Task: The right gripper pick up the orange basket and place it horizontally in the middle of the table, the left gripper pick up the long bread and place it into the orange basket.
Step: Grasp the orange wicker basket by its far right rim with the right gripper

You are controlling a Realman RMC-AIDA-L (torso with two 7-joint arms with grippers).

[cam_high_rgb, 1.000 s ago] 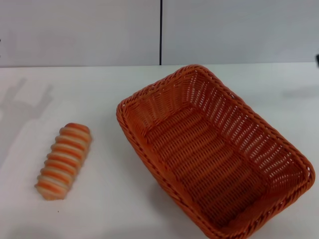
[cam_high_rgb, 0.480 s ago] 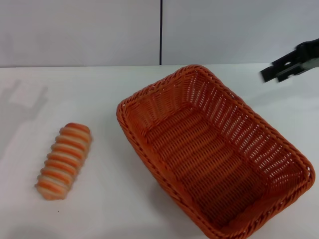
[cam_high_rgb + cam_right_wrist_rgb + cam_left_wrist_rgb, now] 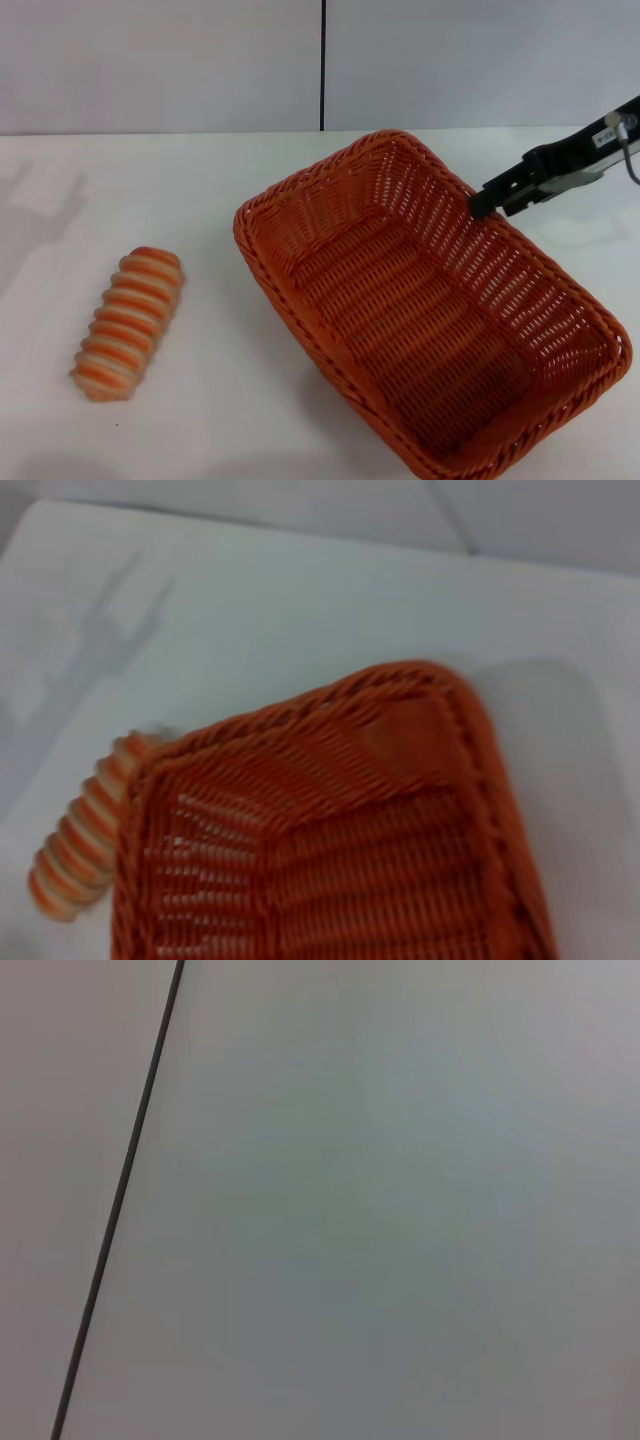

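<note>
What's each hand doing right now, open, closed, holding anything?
Right hand: over the far right rim of the large orange woven wicker basket, holding nothing; part open.
Left hand: not in view.

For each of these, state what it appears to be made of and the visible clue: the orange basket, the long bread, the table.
The orange basket: woven wicker or plastic rattan, matte; interlaced strands and a braided rim show.
The long bread: probably a foam or plastic replica, smooth; its orange and cream ridges look too even for baking.
The table: white laminate or painted board, smooth, faintly showing shadows.
</note>
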